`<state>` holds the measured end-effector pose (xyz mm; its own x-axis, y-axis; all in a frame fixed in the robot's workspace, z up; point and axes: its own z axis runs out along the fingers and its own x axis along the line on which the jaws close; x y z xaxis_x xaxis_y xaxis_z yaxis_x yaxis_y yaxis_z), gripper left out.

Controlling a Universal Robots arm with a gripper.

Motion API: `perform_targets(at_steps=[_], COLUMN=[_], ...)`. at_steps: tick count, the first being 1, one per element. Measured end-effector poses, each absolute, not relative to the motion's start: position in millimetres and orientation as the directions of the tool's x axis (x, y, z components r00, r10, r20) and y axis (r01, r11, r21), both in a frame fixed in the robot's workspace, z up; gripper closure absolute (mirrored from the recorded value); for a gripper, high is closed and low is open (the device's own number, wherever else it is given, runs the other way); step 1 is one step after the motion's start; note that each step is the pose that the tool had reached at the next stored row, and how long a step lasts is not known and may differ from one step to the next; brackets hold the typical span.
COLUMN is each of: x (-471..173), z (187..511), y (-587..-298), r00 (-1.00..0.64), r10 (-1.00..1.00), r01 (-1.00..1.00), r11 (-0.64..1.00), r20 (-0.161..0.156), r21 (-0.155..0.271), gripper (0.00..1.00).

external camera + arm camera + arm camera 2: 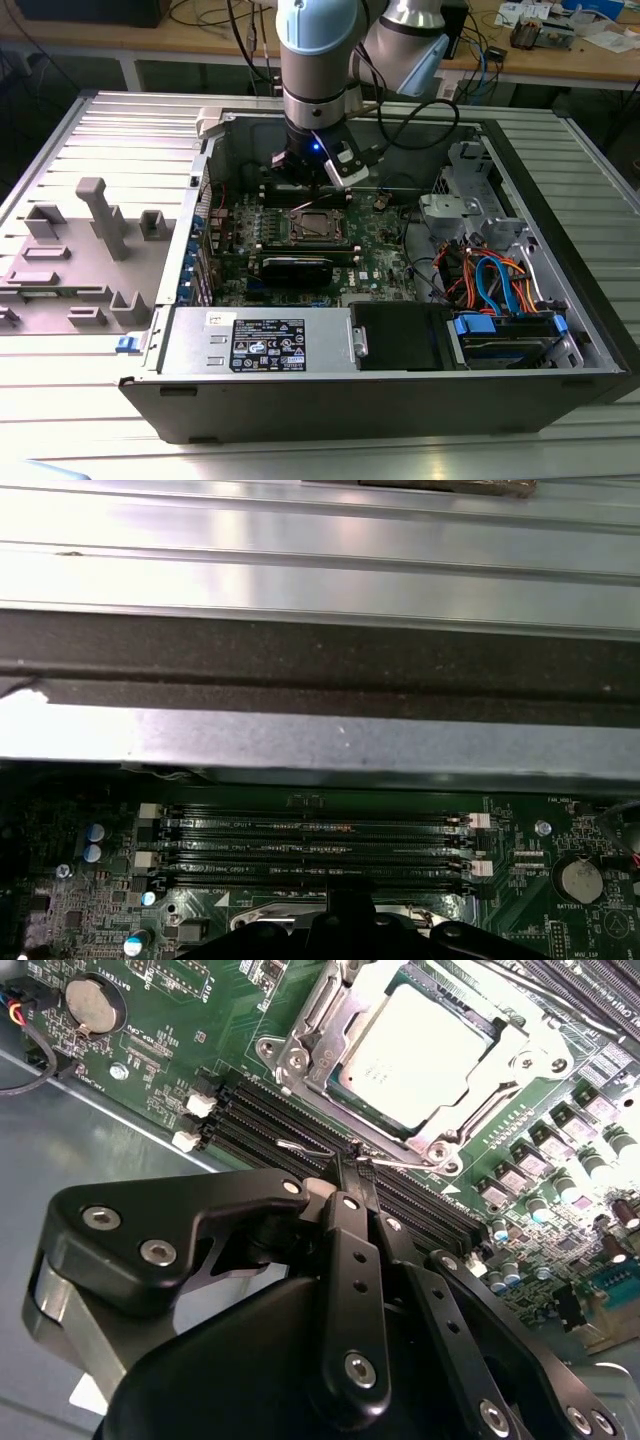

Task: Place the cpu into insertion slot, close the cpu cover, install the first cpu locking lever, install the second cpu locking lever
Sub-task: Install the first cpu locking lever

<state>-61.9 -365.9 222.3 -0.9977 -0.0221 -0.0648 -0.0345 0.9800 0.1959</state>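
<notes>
The claw [352, 1165] had its fingers pressed together, their tips at the thin wire locking lever [300, 1146] beside the memory slots [250, 1125]; whether they bore on the wire or nipped it I cannot tell. In the exterior view it hung at 12 o'clock of the insertion slot [318, 226], where the cpu [420, 1045] lay seated under the closed cpu cover [300, 1057], with the long black card [296, 268] at 6 o'clock. Latching this lever well probably meant pressing squarely on the springy wire without slipping onto the slots.
</notes>
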Motion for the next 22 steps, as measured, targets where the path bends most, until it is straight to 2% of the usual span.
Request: perform_targets(at_steps=[22], x=[-61.1], z=[214.9], y=[-365.9], r00=[-0.998], r10=[-0.022], r01=[-0.034], r11=[0.98], r20=[-0.065], r21=[0.196], gripper=[0.89])
